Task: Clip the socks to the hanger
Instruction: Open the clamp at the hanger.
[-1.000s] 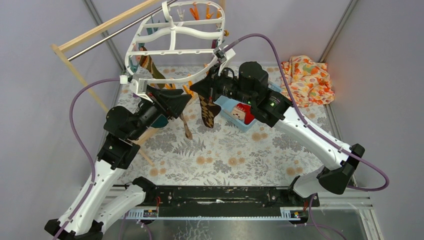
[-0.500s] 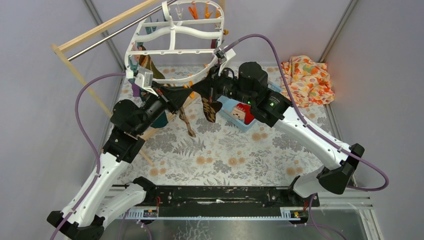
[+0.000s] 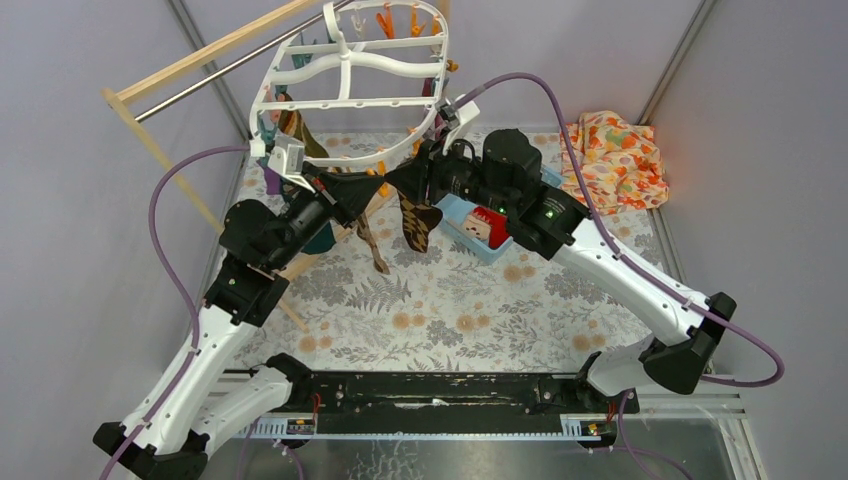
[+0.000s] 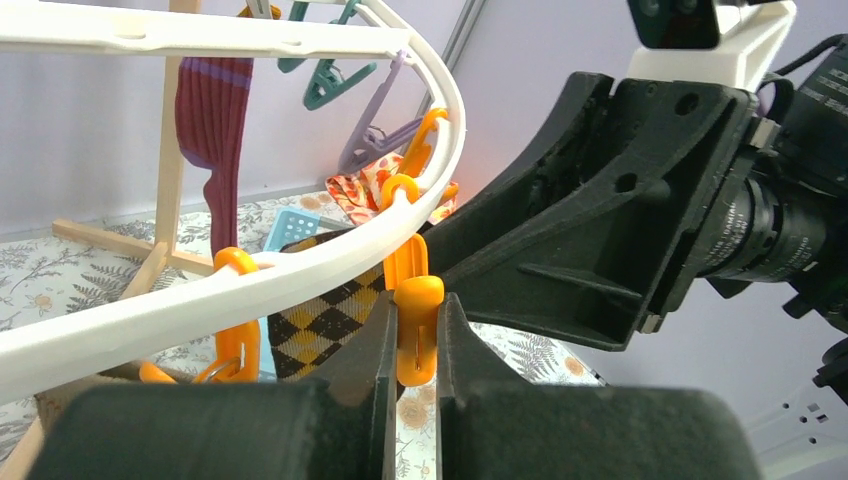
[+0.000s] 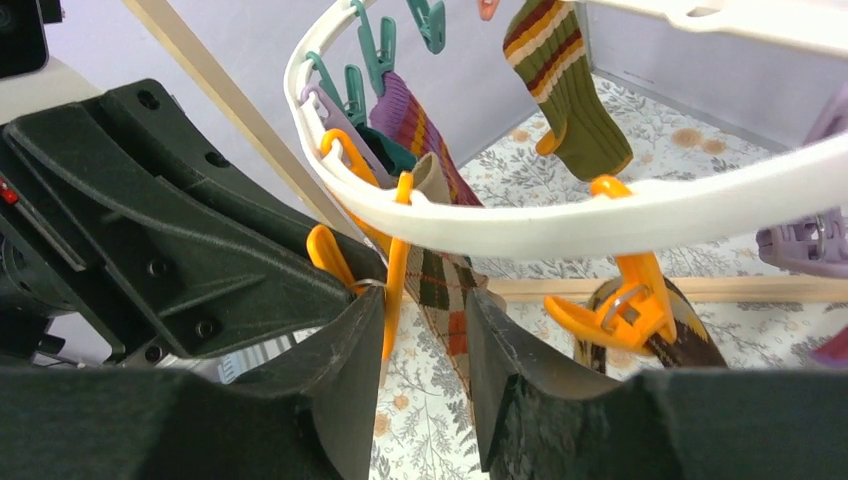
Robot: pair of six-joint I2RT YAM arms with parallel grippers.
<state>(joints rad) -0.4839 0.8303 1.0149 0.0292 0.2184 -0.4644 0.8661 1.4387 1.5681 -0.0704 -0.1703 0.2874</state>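
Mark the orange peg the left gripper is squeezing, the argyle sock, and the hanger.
Orange peg [image 4: 417,322]: left wrist view, on its upper body.
Argyle sock [image 4: 320,330]: left wrist view, on the diamond pattern.
Hanger [image 4: 150,315]: left wrist view, on the white outer rim.

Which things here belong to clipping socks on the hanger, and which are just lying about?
Job in hand:
hanger
argyle sock
orange peg, pinched in the left gripper
red sock in the blue basket

Lying about:
orange floral cloth
wooden rack behind the hanger
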